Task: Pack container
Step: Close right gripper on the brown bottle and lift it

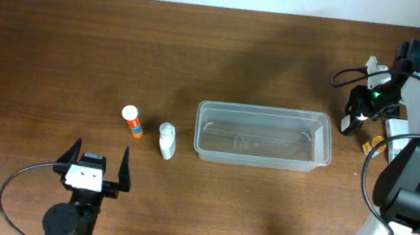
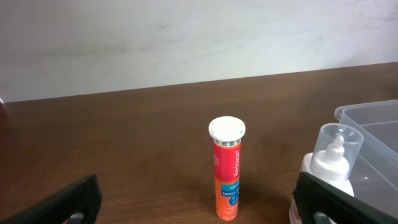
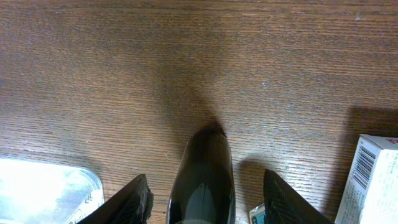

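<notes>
Across the overhead frame lies the brown table (image 1: pixel 79 50); right of centre sits the clear container (image 1: pixel 267 110). Upper right, the right gripper (image 3: pixel 205 186) is half open around a dark glossy object (image 3: pixel 205 149). Lower left, the left gripper (image 1: pixel 97 158) gapes below a white bottle (image 1: pixel 166 140) and an orange tube (image 1: pixel 133 121).

Lab setup: wooden table (image 1: pixel 203 51), white wall (image 2: pixel 186 37)

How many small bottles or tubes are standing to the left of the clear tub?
2. An orange tube stands farthest left; a white bottle with a clear cap stands between it and the container. None seems hidden on that side.
</notes>
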`<state>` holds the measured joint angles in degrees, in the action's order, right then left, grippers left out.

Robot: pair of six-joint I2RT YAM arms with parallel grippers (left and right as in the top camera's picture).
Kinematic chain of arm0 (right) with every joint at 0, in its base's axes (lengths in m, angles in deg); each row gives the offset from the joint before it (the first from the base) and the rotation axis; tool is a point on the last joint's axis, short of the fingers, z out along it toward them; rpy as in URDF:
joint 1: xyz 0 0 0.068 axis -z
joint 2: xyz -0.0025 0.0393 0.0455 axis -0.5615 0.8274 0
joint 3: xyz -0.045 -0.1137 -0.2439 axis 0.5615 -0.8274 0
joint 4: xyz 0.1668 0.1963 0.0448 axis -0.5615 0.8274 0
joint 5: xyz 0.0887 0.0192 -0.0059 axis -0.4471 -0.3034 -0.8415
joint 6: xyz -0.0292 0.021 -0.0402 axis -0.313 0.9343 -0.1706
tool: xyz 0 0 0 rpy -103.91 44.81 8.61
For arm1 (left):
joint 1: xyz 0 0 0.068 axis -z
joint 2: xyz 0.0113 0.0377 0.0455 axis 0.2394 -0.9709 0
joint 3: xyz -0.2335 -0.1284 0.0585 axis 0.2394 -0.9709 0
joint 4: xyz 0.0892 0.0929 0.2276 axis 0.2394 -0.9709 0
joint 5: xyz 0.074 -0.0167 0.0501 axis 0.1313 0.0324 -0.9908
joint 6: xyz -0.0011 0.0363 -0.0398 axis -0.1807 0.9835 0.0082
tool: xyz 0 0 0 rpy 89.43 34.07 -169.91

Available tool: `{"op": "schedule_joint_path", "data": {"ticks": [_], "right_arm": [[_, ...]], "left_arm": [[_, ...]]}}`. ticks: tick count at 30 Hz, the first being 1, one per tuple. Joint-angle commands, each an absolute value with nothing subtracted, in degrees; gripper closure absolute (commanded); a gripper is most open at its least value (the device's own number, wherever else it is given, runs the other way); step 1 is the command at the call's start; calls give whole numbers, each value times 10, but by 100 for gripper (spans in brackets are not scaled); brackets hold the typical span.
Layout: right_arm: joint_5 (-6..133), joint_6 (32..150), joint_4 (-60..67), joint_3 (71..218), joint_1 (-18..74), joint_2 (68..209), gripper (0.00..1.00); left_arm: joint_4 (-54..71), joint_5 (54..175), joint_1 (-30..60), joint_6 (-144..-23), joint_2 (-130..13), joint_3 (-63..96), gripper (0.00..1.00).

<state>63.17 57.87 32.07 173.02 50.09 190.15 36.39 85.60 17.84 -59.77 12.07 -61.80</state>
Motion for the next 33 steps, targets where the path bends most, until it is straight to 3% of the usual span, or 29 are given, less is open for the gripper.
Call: {"op": "schedule_joint_path", "data": {"ticks": [1,10,22,33], "right_arm": [[637,579,325,1725,500,1914,52],[659,579,351,1725,500,1915,53],[657,581,351,1725,499,1915,77],[630,595,436,1797,499,1909,77]], "left_arm": [[364,854,174,-589,125,-621,1],[364,854,174,-589,125,-621,1],[364,854,174,-589,125,-621,1],[364,854,174,-589,125,-621,1]]}}
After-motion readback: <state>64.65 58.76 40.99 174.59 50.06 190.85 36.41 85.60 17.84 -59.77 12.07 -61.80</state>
